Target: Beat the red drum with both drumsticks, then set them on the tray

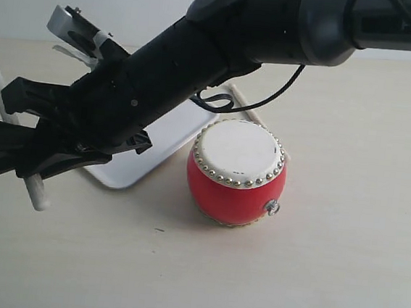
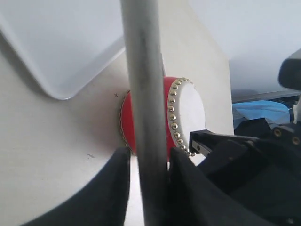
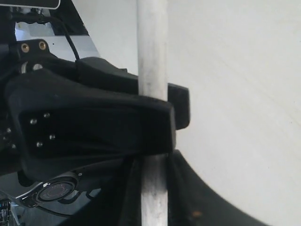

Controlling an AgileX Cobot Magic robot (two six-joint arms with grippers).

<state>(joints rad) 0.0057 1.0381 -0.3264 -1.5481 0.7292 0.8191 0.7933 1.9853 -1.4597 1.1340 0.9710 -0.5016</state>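
Since each stick is thin, light, stiff and smooth, it will likely pivot unless clamped mid-shaft. The left claw (image 2: 148, 155) is closing on the left drumstick (image 2: 143, 84) near the red drum (image 1: 236, 175). The right claw (image 3: 153, 160) grips the same drumstick (image 3: 153, 56). The drum stands on the surface (image 1: 324, 282), just beside the tray (image 1: 171, 132).

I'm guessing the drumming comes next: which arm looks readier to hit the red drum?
Probably left: the left tool is closing on a drumstick that lines up over the red drum in its wrist view, while in the right tool's view it has only table behind it.
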